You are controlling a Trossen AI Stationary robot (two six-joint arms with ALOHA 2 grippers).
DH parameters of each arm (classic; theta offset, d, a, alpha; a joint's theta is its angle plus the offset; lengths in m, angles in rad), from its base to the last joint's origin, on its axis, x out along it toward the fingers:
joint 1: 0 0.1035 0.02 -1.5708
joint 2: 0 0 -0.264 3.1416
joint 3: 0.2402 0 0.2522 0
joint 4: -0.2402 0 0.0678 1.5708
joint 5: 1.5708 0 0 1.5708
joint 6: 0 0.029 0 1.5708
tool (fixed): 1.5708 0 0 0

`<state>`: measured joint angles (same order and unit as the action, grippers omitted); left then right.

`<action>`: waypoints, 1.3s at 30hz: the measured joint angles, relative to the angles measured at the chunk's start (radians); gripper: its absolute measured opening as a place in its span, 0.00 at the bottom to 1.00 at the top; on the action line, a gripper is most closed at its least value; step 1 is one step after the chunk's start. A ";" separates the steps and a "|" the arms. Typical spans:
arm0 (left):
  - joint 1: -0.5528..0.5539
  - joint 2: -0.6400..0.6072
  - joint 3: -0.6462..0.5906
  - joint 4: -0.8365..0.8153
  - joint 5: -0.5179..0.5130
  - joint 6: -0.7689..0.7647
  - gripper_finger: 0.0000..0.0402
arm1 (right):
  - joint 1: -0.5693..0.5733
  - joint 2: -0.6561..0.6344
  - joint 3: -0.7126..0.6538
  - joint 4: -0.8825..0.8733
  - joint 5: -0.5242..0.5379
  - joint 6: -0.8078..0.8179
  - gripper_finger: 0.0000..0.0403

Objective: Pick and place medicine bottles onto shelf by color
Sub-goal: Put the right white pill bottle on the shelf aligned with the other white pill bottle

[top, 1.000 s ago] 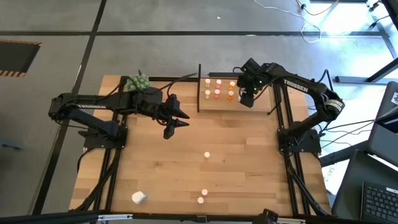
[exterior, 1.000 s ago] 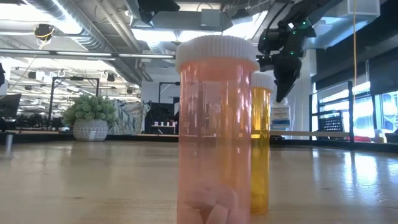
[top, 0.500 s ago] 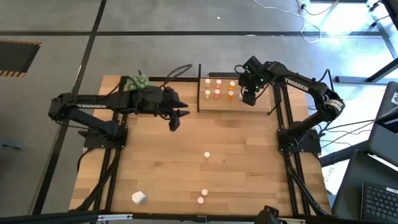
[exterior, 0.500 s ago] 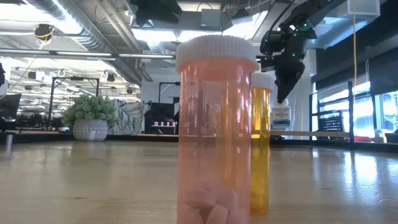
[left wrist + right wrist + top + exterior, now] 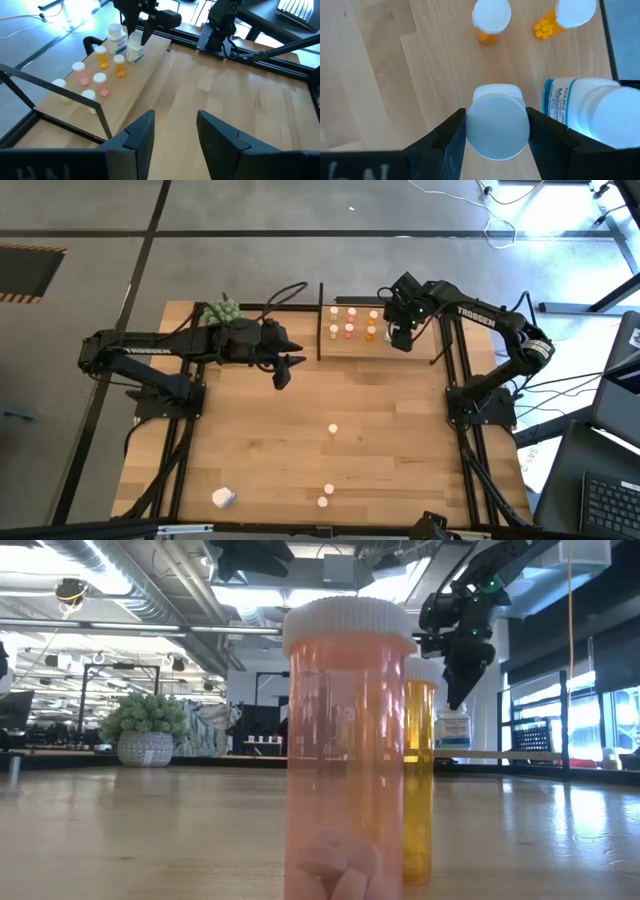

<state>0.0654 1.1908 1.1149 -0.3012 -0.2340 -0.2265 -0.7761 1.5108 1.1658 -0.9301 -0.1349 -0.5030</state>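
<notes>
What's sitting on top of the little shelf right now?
The shelf holds small pink and orange bottles plus two white bottles; the right gripper straddles one, its cap showing between the fingers.

Open-plan office lab: exposed ceiling ducts (image 5: pixel 110 580), desks, monitor (image 5: pixel 15 708).

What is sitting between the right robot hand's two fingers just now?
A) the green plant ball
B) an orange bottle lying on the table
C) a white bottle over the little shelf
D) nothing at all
C: the right gripper has its fingers on either side of a white bottle above the shelf.
</notes>
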 joint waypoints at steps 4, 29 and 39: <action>0.000 0.000 0.000 0.000 0.000 0.000 0.35 | -0.001 -0.003 -0.013 0.016 0.000 0.000 0.46; -0.001 0.000 0.000 0.000 0.000 0.000 0.35 | -0.001 -0.002 -0.014 0.022 0.001 0.008 0.46; -0.001 0.000 0.000 0.000 0.000 0.000 0.35 | -0.001 -0.002 -0.015 0.021 0.002 0.026 0.49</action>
<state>0.0647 1.1909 1.1150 -0.3012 -0.2340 -0.2260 -0.7769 1.5093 1.1511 -0.9089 -0.1327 -0.4766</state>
